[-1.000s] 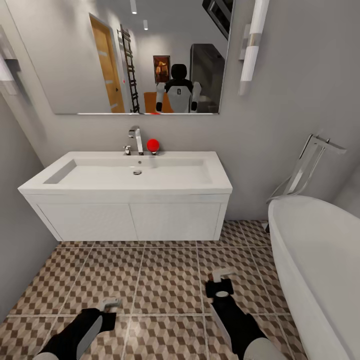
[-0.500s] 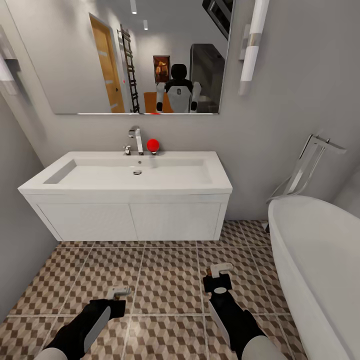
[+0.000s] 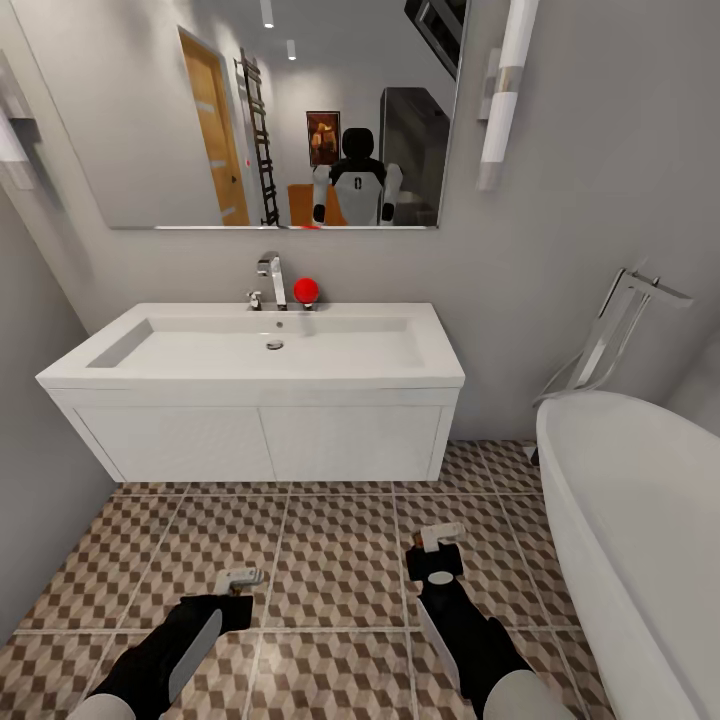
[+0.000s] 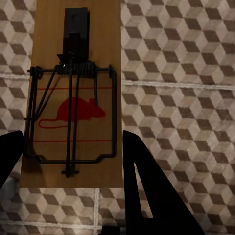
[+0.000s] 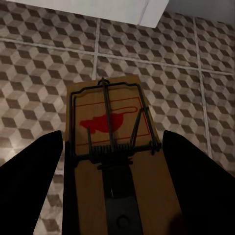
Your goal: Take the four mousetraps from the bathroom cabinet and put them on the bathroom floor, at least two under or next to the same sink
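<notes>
Left wrist view has the left hand (image 4: 73, 161) with dark fingers on both sides of a trap (image 4: 73, 93), a small wooden board with a wire bar and a red mouse print, seen over the patterned floor (image 4: 186, 73). The fingers look closed on the board's edges, so the hand seems to be gripping it. Right wrist view gives the same picture for the right hand (image 5: 112, 161): a second trap (image 5: 110, 142) sits between its fingers, apparently gripped, with the vanity's corner near the frame's edge.

From the head view, both hands are low over the floor in front of the sink (image 3: 270, 345). The left hand (image 3: 238, 580) reaches forward from the left, and the right hand (image 3: 438, 545) is further forward, nearer the vanity and the bathtub (image 3: 640, 520).

The step in hand appears to be setting both traps down. Done well, each hand would go low enough for the board to lie flat before letting go, and close to the vanity front, so both traps count as next to the sink.
</notes>
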Controlling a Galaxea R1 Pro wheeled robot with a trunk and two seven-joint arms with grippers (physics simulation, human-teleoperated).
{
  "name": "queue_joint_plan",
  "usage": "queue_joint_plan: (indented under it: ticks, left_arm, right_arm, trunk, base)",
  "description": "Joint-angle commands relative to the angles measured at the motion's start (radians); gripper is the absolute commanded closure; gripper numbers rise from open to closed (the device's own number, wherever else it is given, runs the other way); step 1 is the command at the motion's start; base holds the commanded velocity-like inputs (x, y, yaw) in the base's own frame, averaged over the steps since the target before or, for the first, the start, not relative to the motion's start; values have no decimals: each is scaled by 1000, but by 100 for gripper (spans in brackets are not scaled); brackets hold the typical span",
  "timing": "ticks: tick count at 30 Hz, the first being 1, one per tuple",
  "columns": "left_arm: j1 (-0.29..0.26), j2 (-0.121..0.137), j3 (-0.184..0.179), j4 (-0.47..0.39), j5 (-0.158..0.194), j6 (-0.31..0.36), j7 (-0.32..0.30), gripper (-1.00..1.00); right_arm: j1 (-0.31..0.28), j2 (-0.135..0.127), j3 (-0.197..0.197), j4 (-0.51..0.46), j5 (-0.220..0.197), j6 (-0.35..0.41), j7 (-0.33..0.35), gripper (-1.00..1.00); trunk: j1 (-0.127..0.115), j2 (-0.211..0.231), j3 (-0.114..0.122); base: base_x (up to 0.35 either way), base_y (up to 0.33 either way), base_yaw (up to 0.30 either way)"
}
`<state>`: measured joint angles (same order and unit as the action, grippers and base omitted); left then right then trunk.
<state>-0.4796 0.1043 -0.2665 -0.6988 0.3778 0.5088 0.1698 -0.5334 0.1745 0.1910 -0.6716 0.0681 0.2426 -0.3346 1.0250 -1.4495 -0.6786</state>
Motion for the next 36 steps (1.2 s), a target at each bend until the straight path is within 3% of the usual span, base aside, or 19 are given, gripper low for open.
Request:
queue_joint_plan:
  ticks: [1,6,10,28,36]
  left_arm:
    - [-1,2,-6,-2,8,3,7,100]
    - [-1,2,-7,0,9,3,7,100]
    - [-1,2,-7,-1,9,4,7,100]
    - [-1,0,-7,-21,8,0,7,100]
    - [-1,19,-6,-64,7,-47,3,100]
  right_arm:
    - [0,0,2,-2,7,9,-4,100]
    - [0,0,2,-5,7,9,-5,100]
    - [0,0,1,-17,7,9,-5,100]
    - [0,0,6,-35,6,12,-3,100]
    - [0,0,8,-34,4,12,0,100]
  trunk:
    - [0,0,-1]
    - [0,0,-1]
    - [15,-28,-14]
    - [84,-154,-97]
    - [115,-210,-135]
  base:
    - [0,0,0]
    - [0,0,0]
    - [0,0,0]
    - [0,0,0]
    - [0,0,0]
